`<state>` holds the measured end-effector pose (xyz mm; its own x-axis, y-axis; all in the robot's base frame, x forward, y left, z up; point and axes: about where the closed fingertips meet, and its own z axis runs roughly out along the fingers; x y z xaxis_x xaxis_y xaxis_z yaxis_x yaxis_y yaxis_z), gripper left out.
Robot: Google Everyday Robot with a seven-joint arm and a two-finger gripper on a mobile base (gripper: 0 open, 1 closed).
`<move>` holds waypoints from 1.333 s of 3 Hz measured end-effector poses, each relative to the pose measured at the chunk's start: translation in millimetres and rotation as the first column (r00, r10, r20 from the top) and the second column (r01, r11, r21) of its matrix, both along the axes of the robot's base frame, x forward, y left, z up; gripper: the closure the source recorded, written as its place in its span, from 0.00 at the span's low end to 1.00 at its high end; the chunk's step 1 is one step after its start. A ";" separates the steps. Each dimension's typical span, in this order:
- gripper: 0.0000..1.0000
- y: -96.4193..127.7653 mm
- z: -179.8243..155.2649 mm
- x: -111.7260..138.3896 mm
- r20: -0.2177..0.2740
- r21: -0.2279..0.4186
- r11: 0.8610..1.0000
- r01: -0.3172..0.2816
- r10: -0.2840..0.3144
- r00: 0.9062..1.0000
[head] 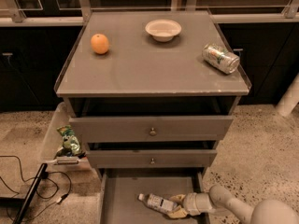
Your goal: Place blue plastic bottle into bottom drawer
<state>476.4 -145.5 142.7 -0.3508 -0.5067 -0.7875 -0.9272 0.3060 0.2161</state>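
Note:
The blue plastic bottle point(158, 202) lies on its side inside the open bottom drawer point(121, 199), white cap pointing left. My gripper point(177, 206) reaches in from the lower right, its tan fingers around the bottle's base end just above the drawer floor. The white arm runs off to the lower right corner.
On the cabinet top sit an orange point(100, 44), a white bowl point(163, 30) and a green-and-silver can point(220, 58) lying on its side. The two upper drawers point(152, 129) are shut. A bin with a green bag point(68, 142) and cables point(28, 185) stand left of the cabinet.

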 end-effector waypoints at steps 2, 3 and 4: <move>0.00 0.0 0.0 0.0 0.000 0.000 1.000 0.000 0.000 1.000; 0.00 1.7 -5.1 0.1 -0.020 0.002 1.000 0.002 -0.002 1.000; 0.00 -5.6 7.7 -2.6 0.000 0.008 1.000 0.016 -0.016 1.000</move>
